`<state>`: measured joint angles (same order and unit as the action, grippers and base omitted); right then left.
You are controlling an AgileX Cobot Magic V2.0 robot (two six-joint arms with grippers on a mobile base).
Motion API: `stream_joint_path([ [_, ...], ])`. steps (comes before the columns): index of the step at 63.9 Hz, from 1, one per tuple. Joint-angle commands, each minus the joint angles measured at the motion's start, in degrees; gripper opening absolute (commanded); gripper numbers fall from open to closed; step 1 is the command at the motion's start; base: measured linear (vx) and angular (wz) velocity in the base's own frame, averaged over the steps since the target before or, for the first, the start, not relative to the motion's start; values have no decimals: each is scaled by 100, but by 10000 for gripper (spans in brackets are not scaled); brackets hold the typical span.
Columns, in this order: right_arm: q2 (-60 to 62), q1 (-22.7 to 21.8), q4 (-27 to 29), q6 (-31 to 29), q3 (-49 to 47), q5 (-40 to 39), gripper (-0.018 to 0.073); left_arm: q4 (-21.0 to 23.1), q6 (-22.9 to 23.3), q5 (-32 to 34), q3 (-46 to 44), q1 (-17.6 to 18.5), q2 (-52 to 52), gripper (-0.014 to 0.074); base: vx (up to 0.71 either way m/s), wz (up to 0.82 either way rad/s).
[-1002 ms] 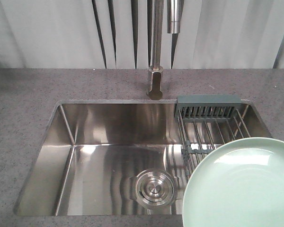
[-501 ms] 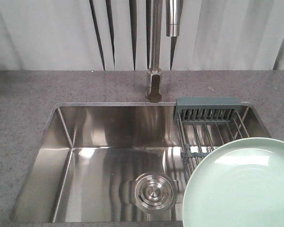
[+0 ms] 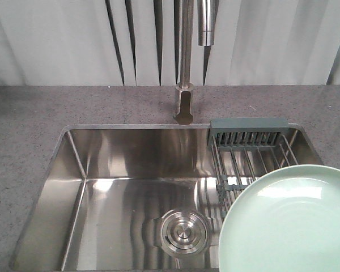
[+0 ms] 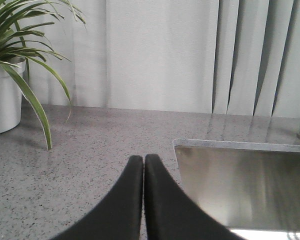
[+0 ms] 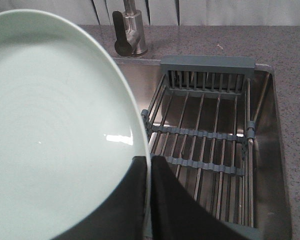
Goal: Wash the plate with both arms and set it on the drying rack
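In the right pincer (image 5: 149, 167), one plate (image 5: 55, 125).

Polished steel sink (image 3: 102, 164), perhaps ceramic plate (image 3: 289, 226)

1. Left gripper (image 4: 143, 159): two matte black fingers (image 4: 165, 205), broad at the base, curving inward to narrow rounded tips.
2. Right gripper (image 5: 150, 161): same matte black fingers, smooth surface, tapered profile.

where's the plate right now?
Front view, lower right: the plate, rim pinched in the right tool, hides the near end of the drying rack.
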<state>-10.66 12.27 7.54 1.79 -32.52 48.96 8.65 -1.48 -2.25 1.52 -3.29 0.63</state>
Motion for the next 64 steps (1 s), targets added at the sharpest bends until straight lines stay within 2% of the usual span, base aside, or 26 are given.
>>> stream_joint_path([
  [1, -72, -13, 30, -2, -135, -438, -2, 18, 43, 424, 127, 18, 89, -6, 1, 0],
  [52, -72, -13, 30, -2, -135, -438, -2, 45, 51, 417, 115, 19, 89, -6, 0, 0],
  [59, -72, -13, 30, -2, -135, -438, -2, 647, 584, 410, 87, 19, 89, -6, 0, 0],
  [64, -72, -13, 30, -2, -135, -438, -2, 1527, 1511, 345, 87, 19, 89, -6, 0, 0],
])
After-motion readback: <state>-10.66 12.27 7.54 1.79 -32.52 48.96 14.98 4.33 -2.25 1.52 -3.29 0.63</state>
